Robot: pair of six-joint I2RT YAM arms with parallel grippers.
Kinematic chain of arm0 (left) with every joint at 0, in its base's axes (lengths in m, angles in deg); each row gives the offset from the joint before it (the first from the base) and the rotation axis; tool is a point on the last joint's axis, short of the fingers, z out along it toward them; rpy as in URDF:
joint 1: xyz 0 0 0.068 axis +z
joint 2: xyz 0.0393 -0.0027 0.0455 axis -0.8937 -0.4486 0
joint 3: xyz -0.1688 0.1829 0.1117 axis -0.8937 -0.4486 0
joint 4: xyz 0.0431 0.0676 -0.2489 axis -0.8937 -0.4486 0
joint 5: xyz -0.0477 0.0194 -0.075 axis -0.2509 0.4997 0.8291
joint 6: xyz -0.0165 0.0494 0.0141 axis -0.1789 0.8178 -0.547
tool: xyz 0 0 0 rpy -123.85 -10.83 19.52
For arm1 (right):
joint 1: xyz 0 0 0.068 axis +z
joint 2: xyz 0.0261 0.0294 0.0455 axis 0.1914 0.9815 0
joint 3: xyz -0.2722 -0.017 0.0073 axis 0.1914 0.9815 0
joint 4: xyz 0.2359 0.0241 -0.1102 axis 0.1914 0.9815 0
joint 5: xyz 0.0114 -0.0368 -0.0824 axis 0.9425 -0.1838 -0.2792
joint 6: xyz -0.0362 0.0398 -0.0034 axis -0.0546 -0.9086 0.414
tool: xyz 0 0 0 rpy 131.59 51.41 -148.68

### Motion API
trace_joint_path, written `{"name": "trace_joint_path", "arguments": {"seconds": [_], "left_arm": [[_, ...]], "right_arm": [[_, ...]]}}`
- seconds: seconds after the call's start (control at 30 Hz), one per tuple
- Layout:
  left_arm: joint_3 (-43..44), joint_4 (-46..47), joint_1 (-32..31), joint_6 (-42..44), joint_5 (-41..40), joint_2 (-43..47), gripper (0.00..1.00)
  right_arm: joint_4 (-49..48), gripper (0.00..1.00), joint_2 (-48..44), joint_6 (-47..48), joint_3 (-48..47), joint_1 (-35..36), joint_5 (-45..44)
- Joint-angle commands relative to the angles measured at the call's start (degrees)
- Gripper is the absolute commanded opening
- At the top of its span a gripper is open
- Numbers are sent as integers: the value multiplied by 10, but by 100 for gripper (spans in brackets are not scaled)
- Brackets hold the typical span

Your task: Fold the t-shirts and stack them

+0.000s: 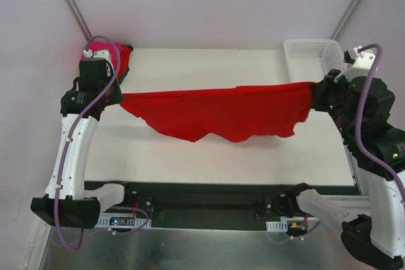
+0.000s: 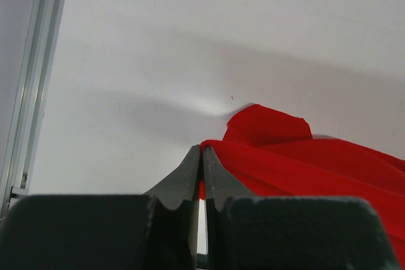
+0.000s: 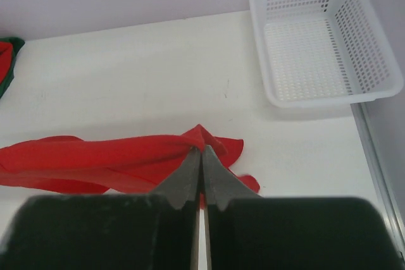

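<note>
Your left gripper [image 1: 119,97] and right gripper [image 1: 314,92] each clamp 1 end of the bright red t-shirt [image 1: 221,112], strung across the white table [image 1: 190,153]. The cloth looks light and limp, sagging mid-span, so take hold at hems or corners.
</note>
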Motion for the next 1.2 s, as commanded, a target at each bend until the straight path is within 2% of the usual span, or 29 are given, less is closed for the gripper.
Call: {"name": "trace_joint_path", "arguments": {"seconds": [0.0, 0.23, 0.5, 0.7, 0.87, 1.03, 1.17], "left_arm": [[21, -18, 9, 18, -36, 4, 0], [16, -23, 9, 18, -21, 8, 0], [-56, 14, 9, -29, 63, -18, 0], [-114, 85, 1, -71, 122, -78, 0], [-145, 138, -15, -91, 136, -141, 0], [-139, 169, -25, -109, 148, -234, 0], [-112, 190, -53, -124, 120, -298, 0]], "right_arm": [[14, 2, -22, 37, -41, -7, -99], [15, 2, -31, 40, -47, -6, -85], [12, 2, -38, 11, 45, -6, -46], [-9, 1, -40, -13, 146, -5, 7], [-18, 1, -42, -40, 192, -5, 31], [-21, 1, -42, -42, 209, -5, 46], [-21, 1, -44, -41, 214, -5, 46]]}}
